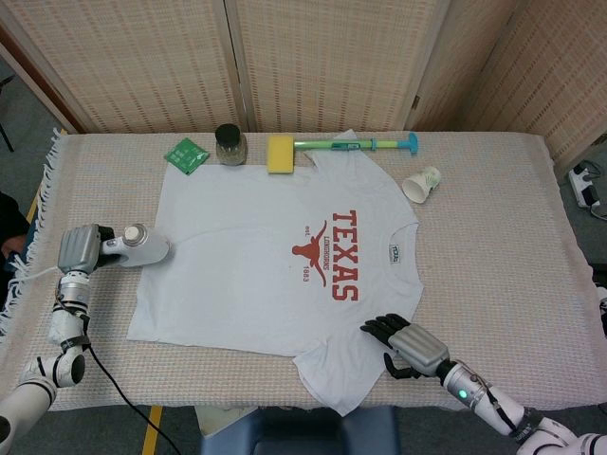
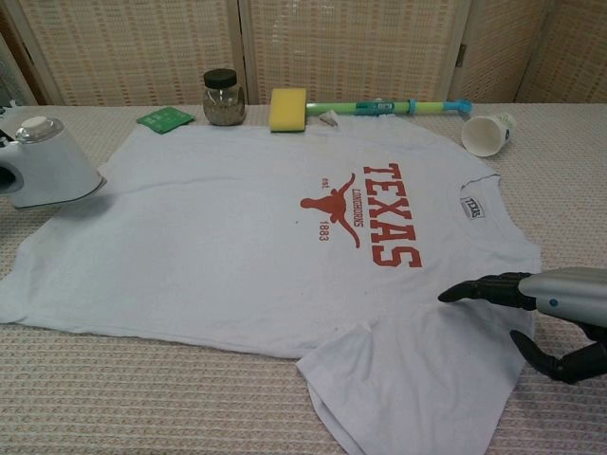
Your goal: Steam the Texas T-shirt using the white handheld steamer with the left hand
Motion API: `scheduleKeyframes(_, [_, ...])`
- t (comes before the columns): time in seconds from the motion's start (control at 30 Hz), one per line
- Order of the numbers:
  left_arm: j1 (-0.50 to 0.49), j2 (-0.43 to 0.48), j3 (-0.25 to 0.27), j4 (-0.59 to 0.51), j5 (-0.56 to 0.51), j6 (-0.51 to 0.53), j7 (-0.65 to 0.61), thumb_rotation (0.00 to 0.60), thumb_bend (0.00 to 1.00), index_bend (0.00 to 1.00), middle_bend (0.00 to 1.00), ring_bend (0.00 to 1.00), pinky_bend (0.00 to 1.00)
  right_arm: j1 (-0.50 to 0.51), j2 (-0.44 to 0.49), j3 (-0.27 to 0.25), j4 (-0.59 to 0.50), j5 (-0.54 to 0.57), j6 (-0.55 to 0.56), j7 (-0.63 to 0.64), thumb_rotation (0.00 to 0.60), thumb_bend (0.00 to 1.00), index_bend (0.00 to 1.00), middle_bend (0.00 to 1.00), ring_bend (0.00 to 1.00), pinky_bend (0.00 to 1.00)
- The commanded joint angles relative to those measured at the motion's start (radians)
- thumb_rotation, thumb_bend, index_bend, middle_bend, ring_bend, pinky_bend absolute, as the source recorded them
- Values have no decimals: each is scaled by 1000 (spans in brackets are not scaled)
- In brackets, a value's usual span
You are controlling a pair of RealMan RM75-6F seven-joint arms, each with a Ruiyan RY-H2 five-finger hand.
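Now left hand gripping steamer

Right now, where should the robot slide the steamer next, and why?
Probably back to the right, over the shirt. The left hand holds the white steamer at the T-shirt's left edge, mostly on the tablecloth, so the cloth around the TEXAS print lies away from it.

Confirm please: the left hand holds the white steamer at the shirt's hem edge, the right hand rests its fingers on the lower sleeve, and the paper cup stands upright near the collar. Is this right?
Not quite. The paper cup lies tipped on its side, not upright; the head view shows its open mouth facing sideways. The rest holds: the left hand holds the white steamer at the shirt edge, and the right hand rests its fingers on the lower sleeve.
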Motion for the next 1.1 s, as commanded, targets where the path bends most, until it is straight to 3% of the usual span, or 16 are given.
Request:
scheduleKeyframes(0.03, [16, 76, 5, -171, 51, 89, -3, 600, 373, 979, 1000, 855, 793, -1, 2, -4, 0, -3, 6, 3, 322, 791, 0, 37, 0, 0])
scheduleKeyframes(0.27, [15, 134, 73, -411, 141, 136, 127, 600, 373, 978, 1000, 855, 793, -4, 5, -14, 3, -11, 19, 12, 324, 795, 0, 37, 0, 0])
scheduleKeyframes(0.53, [41, 128, 130, -466, 177, 159, 182, 600, 373, 977, 1000, 854, 793, -1, 5, -20, 8, -11, 21, 17, 324, 796, 0, 37, 0, 0])
scheduleKeyframes(0.73, [82, 93, 168, -387, 194, 197, 188, 600, 373, 977, 1000, 853, 793, 2, 1, -20, 11, -10, 21, 19, 324, 800, 0, 37, 0, 0])
scheduleKeyframes(1.1, [118, -21, 188, -56, 189, 182, 112, 600, 373, 978, 1000, 853, 793, 6, 5, -18, -1, -5, 26, 7, 325, 809, 0, 37, 0, 0])
